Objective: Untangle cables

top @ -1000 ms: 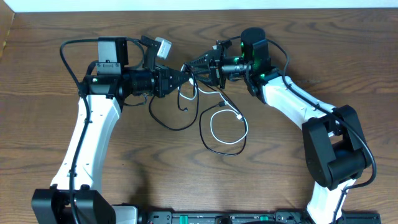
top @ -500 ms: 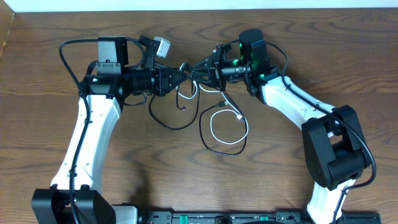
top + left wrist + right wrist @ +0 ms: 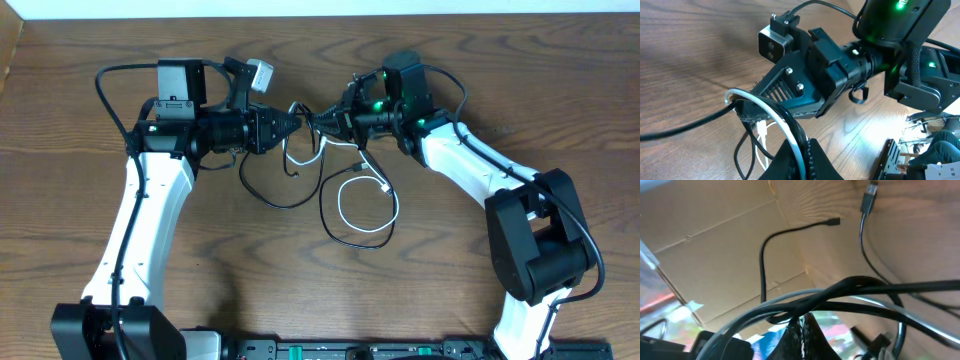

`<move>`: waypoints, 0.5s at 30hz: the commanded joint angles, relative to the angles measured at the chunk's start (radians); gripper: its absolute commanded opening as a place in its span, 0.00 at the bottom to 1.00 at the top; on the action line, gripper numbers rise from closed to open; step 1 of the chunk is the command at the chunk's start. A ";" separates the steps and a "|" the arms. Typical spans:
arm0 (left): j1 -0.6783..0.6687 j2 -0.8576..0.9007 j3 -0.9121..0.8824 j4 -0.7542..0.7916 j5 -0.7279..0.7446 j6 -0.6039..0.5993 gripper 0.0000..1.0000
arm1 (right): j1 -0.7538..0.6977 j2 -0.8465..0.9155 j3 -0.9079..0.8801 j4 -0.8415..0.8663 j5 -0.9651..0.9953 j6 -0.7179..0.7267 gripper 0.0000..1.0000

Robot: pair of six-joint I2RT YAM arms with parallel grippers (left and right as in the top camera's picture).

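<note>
Fingers of my left gripper pinch the cables (image 3: pixel 341 207), the right gripper is shut empty; both arms stretch inward, tips nearly touching

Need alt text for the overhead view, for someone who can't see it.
The left tool and right tool meet tip to tip over a wooden table, both shut, only the left one on a tangle of thin cables between them. From the tangle, a white cable and a black cable trail in loose loops on the wood below.
</note>
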 commanded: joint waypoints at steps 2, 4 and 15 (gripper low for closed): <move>0.001 -0.014 0.014 0.001 -0.031 -0.006 0.07 | -0.016 0.000 0.010 -0.002 0.006 -0.236 0.01; 0.001 -0.014 0.014 -0.010 -0.079 -0.025 0.07 | -0.030 0.000 0.010 -0.020 -0.006 -0.298 0.01; 0.000 -0.004 0.011 -0.090 -0.167 -0.039 0.08 | -0.055 0.000 0.010 -0.278 0.071 -0.666 0.01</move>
